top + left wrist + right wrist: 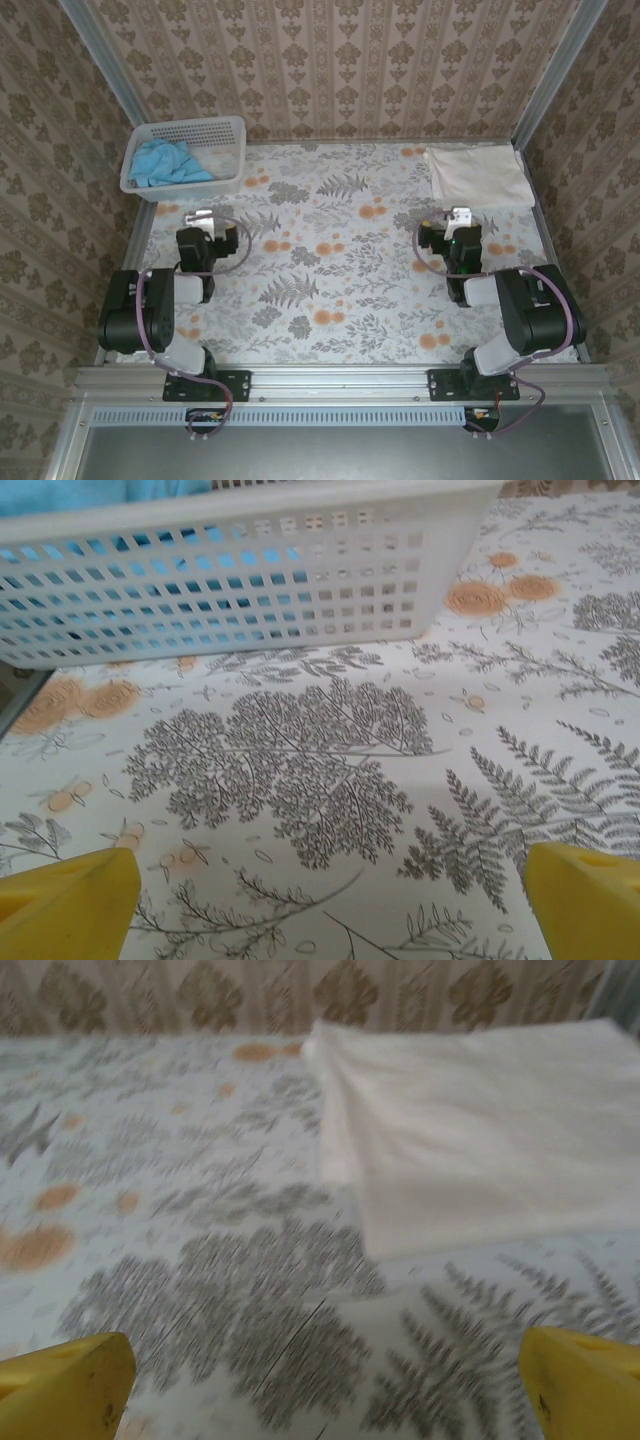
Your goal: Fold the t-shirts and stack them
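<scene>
The blue shirt (165, 163) is half hidden (crumpled) in the far-left basket (185, 186); the white shirt (470, 1130), far right, is blurred. Left gripper (203, 218) and right gripper (459, 216) are held released.

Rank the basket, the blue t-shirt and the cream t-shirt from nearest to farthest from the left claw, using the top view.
1. White basket, just beyond the left claw, at the far-left corner.
2. Blue t-shirt, lying inside that basket, behind its near wall.
3. Cream t-shirt, folded at the far-right corner, across the table.
</scene>
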Robot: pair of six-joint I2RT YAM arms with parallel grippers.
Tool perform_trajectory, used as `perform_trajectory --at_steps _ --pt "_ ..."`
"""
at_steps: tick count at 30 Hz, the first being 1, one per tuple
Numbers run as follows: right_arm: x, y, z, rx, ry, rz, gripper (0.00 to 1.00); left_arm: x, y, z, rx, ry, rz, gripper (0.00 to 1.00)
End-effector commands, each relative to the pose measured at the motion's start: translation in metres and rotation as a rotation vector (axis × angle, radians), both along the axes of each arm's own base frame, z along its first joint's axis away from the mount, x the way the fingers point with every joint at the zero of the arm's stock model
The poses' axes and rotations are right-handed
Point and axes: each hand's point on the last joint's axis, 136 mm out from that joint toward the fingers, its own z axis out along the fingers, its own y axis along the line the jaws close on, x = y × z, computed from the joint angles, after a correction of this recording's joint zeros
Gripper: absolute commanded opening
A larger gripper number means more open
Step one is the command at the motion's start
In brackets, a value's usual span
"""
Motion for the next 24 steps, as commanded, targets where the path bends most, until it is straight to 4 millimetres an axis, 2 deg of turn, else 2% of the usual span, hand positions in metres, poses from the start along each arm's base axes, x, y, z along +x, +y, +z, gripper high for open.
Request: perform_trajectory --at_steps 1,24 --pt "0.0043 -0.0028 0.0000 0.023 0.012 -0.006 1.00 0.0049 0.0055 0.0088 0.032 -0.024 0.014 1.00" --pt "0.0039 0.0004 0.0010 0.005 0.009 -0.002 1.00 0.0054 0.0050 0.0088 0.033 -0.021 0.015 1.00"
